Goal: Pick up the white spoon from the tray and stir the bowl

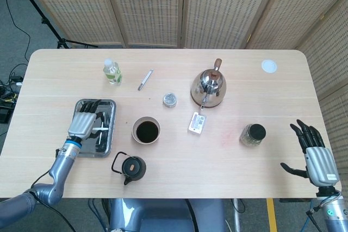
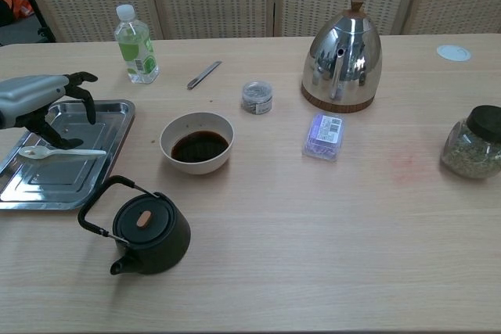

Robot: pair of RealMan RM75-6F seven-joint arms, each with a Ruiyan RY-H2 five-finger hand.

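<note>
we log the scene around one landmark, the bowl (image 2: 197,141) of dark liquid near the middle of the table (image 2: 329,224).

- tray (image 2: 35,189): steel, left of the bowl, well apart from it.
- spoon (image 2: 59,152): white, lying flat in the tray, handle pointing toward the bowl, held by nothing.
- left hand (image 2: 39,99): over the tray on the far side from the bowl, fingers curved down and apart above the spoon's handle; we cannot tell whether a fingertip touches it.
- right hand (image 1: 315,153): far right of the bowl, off the table's near corner, fingers spread wide, holding nothing.
- black teapot (image 2: 145,232): just in front of the bowl.
- bottle (image 2: 135,44): behind the bowl, to its left.
- kettle (image 2: 346,56): behind the bowl, to its right.
</note>
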